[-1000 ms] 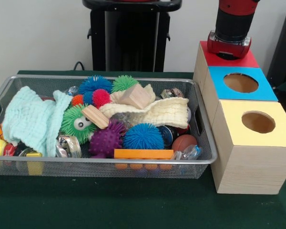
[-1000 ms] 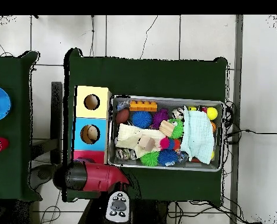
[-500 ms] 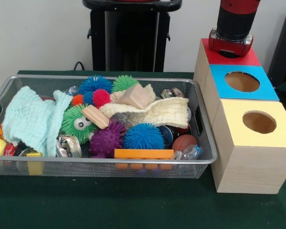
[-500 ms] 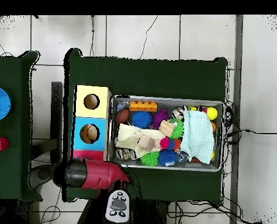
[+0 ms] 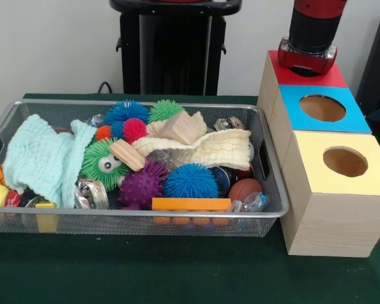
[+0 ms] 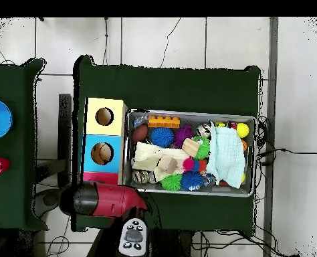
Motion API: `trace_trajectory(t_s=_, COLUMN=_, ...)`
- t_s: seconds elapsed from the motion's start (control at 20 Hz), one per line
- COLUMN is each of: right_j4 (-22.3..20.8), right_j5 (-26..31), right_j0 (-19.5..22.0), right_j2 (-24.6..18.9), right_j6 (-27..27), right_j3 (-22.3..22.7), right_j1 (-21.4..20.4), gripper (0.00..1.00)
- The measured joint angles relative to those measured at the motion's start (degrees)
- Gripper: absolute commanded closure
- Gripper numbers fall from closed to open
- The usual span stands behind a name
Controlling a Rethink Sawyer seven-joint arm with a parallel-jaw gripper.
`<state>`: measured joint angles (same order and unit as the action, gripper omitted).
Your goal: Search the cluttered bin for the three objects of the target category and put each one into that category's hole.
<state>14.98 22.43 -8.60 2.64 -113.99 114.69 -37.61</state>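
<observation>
The wire mesh bin lies on the green table, full of spiky balls, cloths and blocks; it also shows in the overhead view. No toy animal shows in it. The red-topped box stands at the far right, behind the blue-topped one. My gripper, at the end of the red and black arm, hangs right over the red top and hides its hole. From above the arm covers most of that box. I cannot see whether the gripper holds anything.
A blue-topped box and a yellow-topped box stand in a row right of the bin. A pale green cloth and a cream cloth cover part of the clutter. A green googly-eyed spiky ball lies mid-bin.
The arm's end has risen slightly over the red-topped box. Nothing in the bin has moved.
</observation>
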Motion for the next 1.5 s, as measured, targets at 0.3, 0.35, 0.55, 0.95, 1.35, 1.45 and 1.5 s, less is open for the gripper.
trace_trajectory(t_s=0.3, right_j4=0.0, right_j5=0.0, right_j0=0.0, right_j2=0.0, right_j6=0.0, right_j3=0.0, right_j1=0.0, gripper=0.00)
trace_trajectory(t_s=0.35, right_j4=0.0, right_j5=0.0, right_j0=0.0, right_j2=0.0, right_j6=0.0, right_j3=0.0, right_j1=0.0, gripper=0.00)
trace_trajectory(t_s=0.55, right_j4=0.0, right_j5=0.0, right_j0=0.0, right_j2=0.0, right_j6=0.0, right_j3=0.0, right_j1=0.0, gripper=0.00)
trace_trajectory(t_s=0.95, right_j4=0.0, right_j5=0.2, right_j0=0.0, right_j2=0.1, right_j6=0.0, right_j3=-0.1, right_j1=0.0, gripper=0.00)
trace_trajectory(t_s=1.35, right_j4=-0.1, right_j5=5.1, right_j0=-0.4, right_j2=0.4, right_j6=0.0, right_j3=-0.8, right_j1=-4.1, gripper=1.00)
trace_trajectory(t_s=1.45, right_j4=-0.1, right_j5=6.7, right_j0=-0.6, right_j2=0.6, right_j6=0.0, right_j3=-1.1, right_j1=-5.0, gripper=1.00)
trace_trajectory(t_s=1.5, right_j4=-0.1, right_j5=7.9, right_j0=-0.7, right_j2=0.8, right_j6=0.0, right_j3=-1.4, right_j1=-5.7, gripper=1.00)
